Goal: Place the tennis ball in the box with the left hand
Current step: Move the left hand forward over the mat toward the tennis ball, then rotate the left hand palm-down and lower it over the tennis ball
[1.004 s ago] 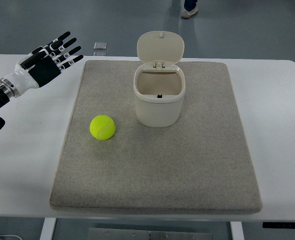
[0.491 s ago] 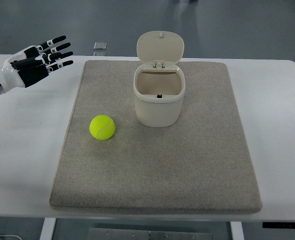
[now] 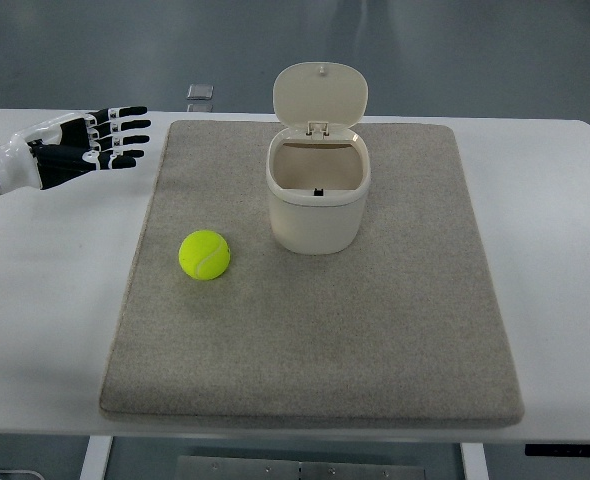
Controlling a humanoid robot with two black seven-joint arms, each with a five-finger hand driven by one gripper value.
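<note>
Locate the left robot hand (image 3: 75, 147) at the far left of the scene, above the bare white table (image 3: 60, 290). Its arm enters from the left edge. The fingers (image 3: 123, 133) are extended, slightly spread and pointing right toward the mat; the robot hand holds nothing.

Locate the ball (image 3: 205, 254) on the grey mat (image 3: 315, 340), in the left part of the mat. The yellow-green ball rests free, apart from every other item. It sits nearer to you than the robot hand and to its right, well apart from the fingertips.

Locate the box (image 3: 317, 200) on the far central part of the mat, to the right of the ball and slightly farther. The cream box stands upright. Its hinged lid (image 3: 321, 95) is raised at the far side, so you see the open top and the inside. The ball and the box do not touch; a strip of mat shows between them.

A small flat object (image 3: 200, 93) lies on the floor beyond the far edge of the table; you cannot tell what it is.
</note>
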